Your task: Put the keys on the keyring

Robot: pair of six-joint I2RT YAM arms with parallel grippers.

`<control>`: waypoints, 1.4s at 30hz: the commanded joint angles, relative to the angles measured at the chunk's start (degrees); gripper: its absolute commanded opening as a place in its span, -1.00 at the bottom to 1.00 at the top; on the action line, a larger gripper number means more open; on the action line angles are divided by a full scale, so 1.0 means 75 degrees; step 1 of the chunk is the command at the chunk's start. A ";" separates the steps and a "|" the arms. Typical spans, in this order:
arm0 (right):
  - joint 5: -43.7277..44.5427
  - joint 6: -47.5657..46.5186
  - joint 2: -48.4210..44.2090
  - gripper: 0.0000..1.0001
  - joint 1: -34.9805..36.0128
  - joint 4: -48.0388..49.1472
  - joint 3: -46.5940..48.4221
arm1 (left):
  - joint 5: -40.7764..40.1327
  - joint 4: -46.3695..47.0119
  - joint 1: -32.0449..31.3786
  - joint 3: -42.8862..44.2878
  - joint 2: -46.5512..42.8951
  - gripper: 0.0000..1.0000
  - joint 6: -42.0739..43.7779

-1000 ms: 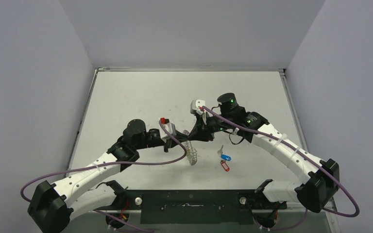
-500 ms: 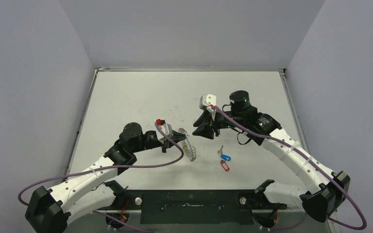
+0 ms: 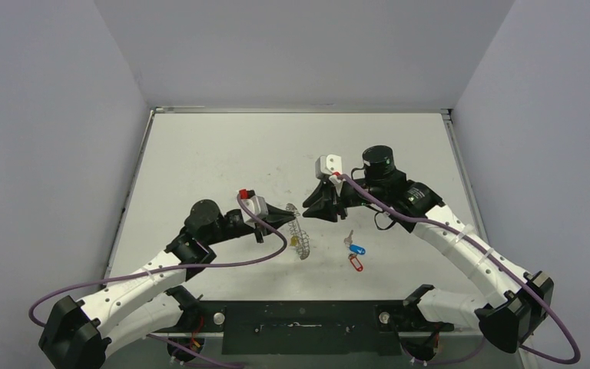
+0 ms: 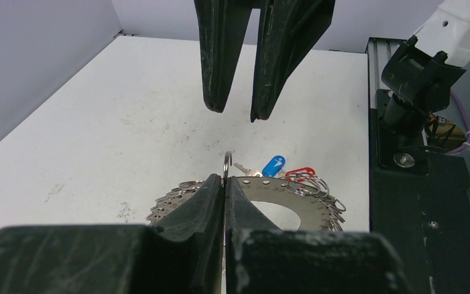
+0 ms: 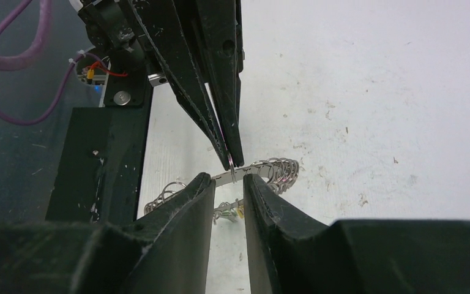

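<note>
My left gripper (image 3: 295, 216) is shut on one small wire loop (image 4: 227, 165) of the keyring (image 3: 302, 241), a flat grey ring edged with loops that hangs tilted below its fingers (image 4: 211, 196). The right gripper (image 3: 306, 209) faces it tip to tip, open with a narrow gap and nothing held. In the right wrist view the keyring (image 5: 273, 169) and the left gripper (image 5: 232, 158) sit just beyond the right gripper (image 5: 228, 178). Two keys lie on the table to the right of the ring, one with a blue tag (image 3: 358, 250), one with a red tag (image 3: 356, 264).
A small yellow tag dangles from the keyring's underside. The black mounting plate (image 3: 299, 327) and arm bases line the table's near edge. Grey walls enclose the white table (image 3: 223, 154) on three sides.
The right gripper has opened and risen a little, away from the left gripper's tip. The left arm has drawn slightly left and nearer, still holding the keyring.
</note>
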 commanded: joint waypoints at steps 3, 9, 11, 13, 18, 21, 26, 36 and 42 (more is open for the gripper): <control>-0.0120 0.0039 0.0188 -0.49 0.0049 0.0513 -0.0019 | -0.0090 0.0938 -0.0026 0.0111 -0.0130 -1.00 -0.0251; 0.0819 0.0658 0.0074 -0.32 0.0025 0.0659 -0.0177 | -0.0361 0.0292 -0.0031 0.0131 -0.0224 -1.00 -0.0250; 0.1008 0.0905 -0.0060 -0.29 0.0013 0.0921 -0.0368 | -0.0465 0.0033 -0.0034 0.0076 -0.0359 -1.00 -0.0250; 0.1273 0.1213 -0.0206 -0.24 0.0013 0.1270 -0.0606 | -0.0559 -0.0372 -0.0030 0.0063 -0.0588 -1.00 -0.0213; 0.2365 0.1811 -0.0642 0.02 0.0001 0.1944 -0.1138 | -0.1147 -0.2559 -0.0033 0.0317 -0.1499 -1.00 0.0207; 0.3037 0.2059 -0.0915 0.20 -0.0017 0.2228 -0.1410 | -0.1647 -0.3927 -0.0037 0.0589 -0.2010 -1.00 0.0514; 0.4345 0.2998 -0.1179 0.47 -0.0063 0.2448 -0.1703 | -0.1785 -0.5244 -0.0030 0.1123 -0.1890 -1.00 0.0966; 0.5181 0.4471 -0.1080 0.67 -0.0186 0.1914 -0.1742 | -0.1324 -0.3297 -0.0036 0.1237 0.0455 -1.00 0.0863; 0.5869 0.4854 -0.1377 0.72 -0.0221 0.1809 -0.1985 | -0.1215 -0.1691 -0.0047 0.1516 0.2402 -1.00 0.0453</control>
